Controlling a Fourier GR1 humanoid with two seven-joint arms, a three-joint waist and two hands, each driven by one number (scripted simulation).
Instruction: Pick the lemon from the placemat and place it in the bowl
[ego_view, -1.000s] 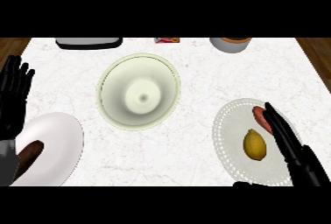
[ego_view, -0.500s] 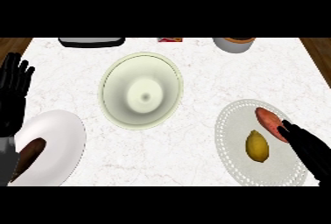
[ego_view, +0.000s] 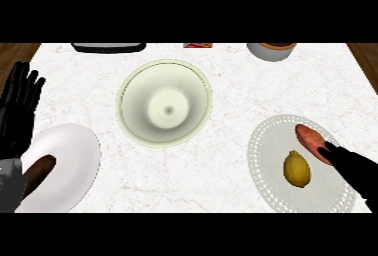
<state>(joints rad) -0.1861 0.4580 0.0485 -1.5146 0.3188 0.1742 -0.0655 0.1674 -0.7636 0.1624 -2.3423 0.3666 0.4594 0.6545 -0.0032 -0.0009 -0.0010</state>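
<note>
Right hand (ego_view: 353, 170): coming in from the lower right over the placemat (ego_view: 275, 184), fingers lying straight and holding nothing.
Lemon (ego_view: 297, 169): lying on the placemat just left of the right hand's fingers, apart from them.
Reddish item (ego_view: 310, 139): sitting just ahead of the fingertips, its near end touching or being overlapped by them.
Bowl (ego_view: 166, 103): sitting well to the left of and beyond the right hand.
Left hand (ego_view: 18, 105): resting open at the left edge, fingers pointing up.
White plate (ego_view: 70, 162): lying just right of the left forearm, carrying a brown item (ego_view: 40, 169).
</note>
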